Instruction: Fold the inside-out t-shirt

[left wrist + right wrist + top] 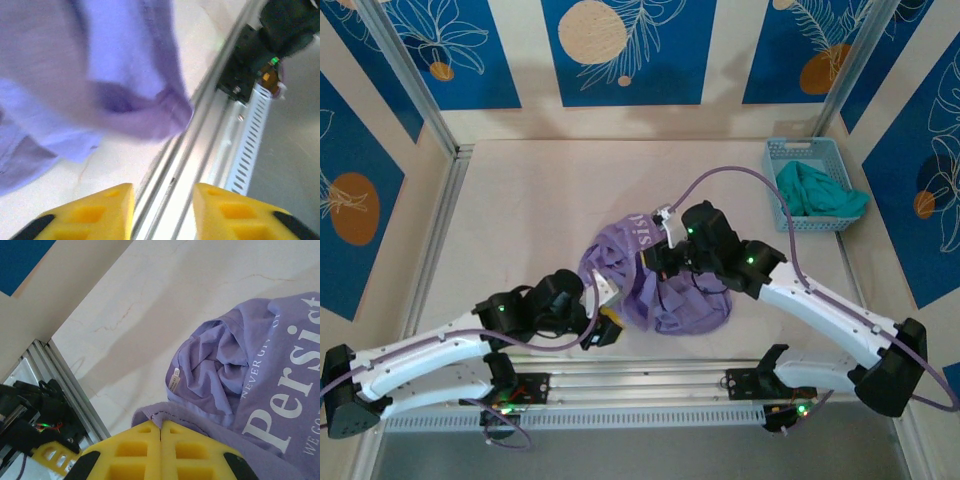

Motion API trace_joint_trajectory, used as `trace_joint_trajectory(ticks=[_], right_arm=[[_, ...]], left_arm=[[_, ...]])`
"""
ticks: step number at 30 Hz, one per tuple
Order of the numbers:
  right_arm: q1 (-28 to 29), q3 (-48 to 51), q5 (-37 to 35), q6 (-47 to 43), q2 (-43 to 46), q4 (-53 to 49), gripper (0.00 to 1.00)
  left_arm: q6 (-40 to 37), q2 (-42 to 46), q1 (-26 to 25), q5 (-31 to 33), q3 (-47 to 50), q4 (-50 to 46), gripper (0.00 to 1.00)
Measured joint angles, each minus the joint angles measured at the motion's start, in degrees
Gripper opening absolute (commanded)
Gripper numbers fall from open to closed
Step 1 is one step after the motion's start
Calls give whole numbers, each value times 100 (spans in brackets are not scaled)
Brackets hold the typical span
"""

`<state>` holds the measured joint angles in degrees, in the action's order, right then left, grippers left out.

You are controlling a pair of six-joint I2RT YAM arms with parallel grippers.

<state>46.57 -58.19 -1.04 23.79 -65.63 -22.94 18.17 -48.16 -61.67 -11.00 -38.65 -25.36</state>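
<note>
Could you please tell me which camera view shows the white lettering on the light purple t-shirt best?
The right wrist view: the white printed lettering on the light purple cotton t-shirt is large and sharp, reading "Persist". The top external view shows a few tiny letters on the crumpled heap; the left wrist view gives blurred purple cloth.

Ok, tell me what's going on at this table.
The lavender t-shirt lies bunched on the table, not yet folded. The robot's right end effector is shut on its hem. The left end effector is open and empty, just beside the fabric. A teal garment sits in the blue basket at the far right.
</note>
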Motion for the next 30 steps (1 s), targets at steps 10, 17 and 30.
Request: trace_joint_trajectory(ticks=[10,17,30], right_arm=[[83,-282,-57,481,-433,243,0],[83,-544,-216,774,-713,258,0],[79,-555,-264,929,-785,282,0]], left_arm=[[933,129,-247,859,509,393,57],[1226,-1152,-1001,1515,413,1226,62],[1840,-2079,-1231,2815,-37,2090,70]])
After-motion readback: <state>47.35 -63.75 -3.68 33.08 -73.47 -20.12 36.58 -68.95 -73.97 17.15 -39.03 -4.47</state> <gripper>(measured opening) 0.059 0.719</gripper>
